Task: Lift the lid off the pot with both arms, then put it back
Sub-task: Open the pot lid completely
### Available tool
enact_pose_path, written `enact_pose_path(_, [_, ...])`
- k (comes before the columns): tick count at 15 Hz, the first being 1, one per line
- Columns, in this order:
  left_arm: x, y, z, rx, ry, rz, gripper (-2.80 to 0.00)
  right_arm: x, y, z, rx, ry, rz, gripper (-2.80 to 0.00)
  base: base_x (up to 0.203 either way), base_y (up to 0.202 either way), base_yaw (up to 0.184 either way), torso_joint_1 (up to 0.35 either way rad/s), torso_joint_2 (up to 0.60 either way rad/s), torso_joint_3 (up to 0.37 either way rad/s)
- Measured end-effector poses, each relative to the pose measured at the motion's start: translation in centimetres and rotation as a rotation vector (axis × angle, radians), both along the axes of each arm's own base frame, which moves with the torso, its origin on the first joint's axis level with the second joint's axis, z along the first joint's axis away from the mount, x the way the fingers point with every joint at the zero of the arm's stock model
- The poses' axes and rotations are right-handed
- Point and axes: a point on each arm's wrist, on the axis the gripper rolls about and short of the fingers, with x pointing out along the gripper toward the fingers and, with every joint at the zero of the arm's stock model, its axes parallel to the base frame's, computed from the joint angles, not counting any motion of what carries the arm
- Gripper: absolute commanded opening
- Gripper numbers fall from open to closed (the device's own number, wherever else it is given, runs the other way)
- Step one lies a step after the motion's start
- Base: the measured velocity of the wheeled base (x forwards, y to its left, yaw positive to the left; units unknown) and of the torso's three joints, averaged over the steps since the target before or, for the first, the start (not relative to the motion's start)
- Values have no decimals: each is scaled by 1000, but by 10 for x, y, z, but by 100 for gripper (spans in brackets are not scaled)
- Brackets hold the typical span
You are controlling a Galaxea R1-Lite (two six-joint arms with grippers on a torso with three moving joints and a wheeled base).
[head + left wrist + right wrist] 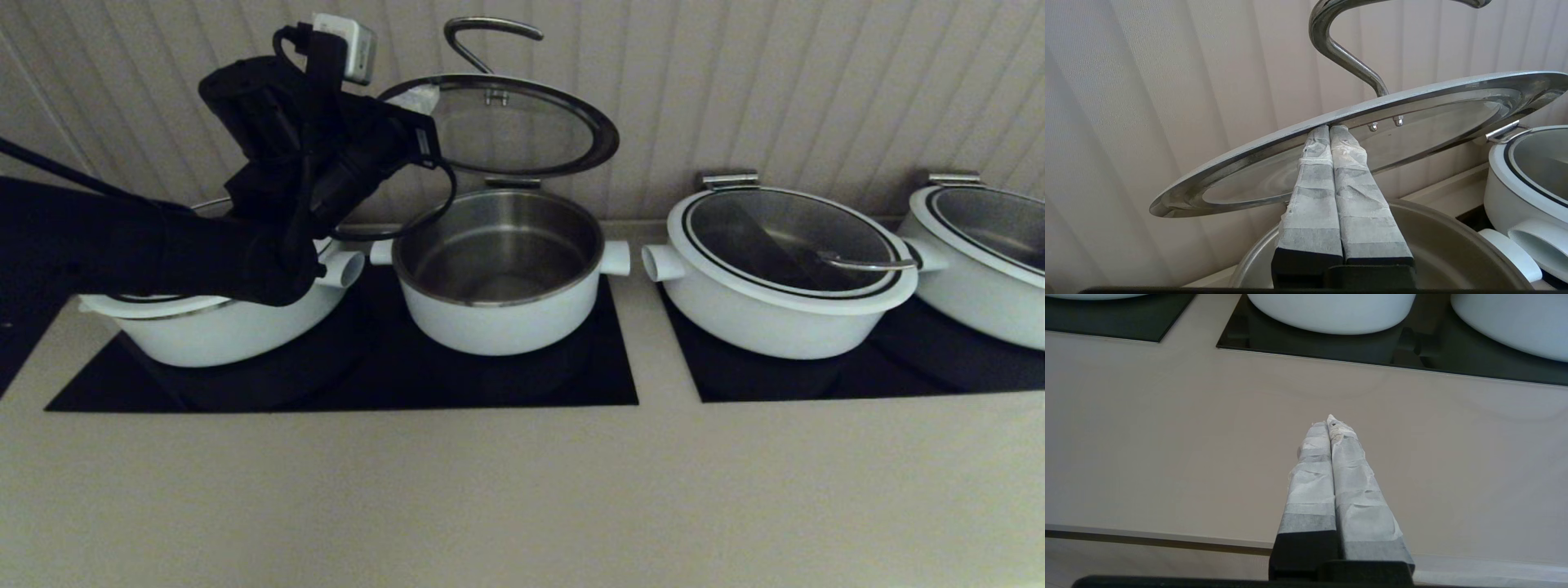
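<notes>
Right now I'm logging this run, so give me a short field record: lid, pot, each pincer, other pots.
lid: raised and tilted above the pot, underside facing the camera, curved handle on top
pot: uncovered, steel inside bare, on the black cooktop
left pincer: fingers pressed together, tips against the lid's underside rim
right pincer: shut on nothing, over the beige counter, away from the pots
other pots: one at left behind the arm; two at right with lids on

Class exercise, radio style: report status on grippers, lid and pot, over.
Left gripper shut, propping the lid from underneath. Lid tilted above the open pot. Right gripper shut, idle over the counter. Nothing in the way.
</notes>
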Motion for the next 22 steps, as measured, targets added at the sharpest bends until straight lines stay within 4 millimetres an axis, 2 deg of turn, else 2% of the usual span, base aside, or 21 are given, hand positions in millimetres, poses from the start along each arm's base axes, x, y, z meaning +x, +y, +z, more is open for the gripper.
enact_pose_path(7, [12,-3,11,-8,-63,9,-280,0,0,0,0,0,0,-280,0,0,0,0,0,0])
enact_pose_path(15, [24,-6,11,-5,-100,52,-280,0,0,0,0,0,0,-280,0,0,0,0,0,0])
enact_pose_path(22, [16,-4,5,27,-65,61,-280,0,0,0,0,0,0,-280,0,0,0,0,0,0])
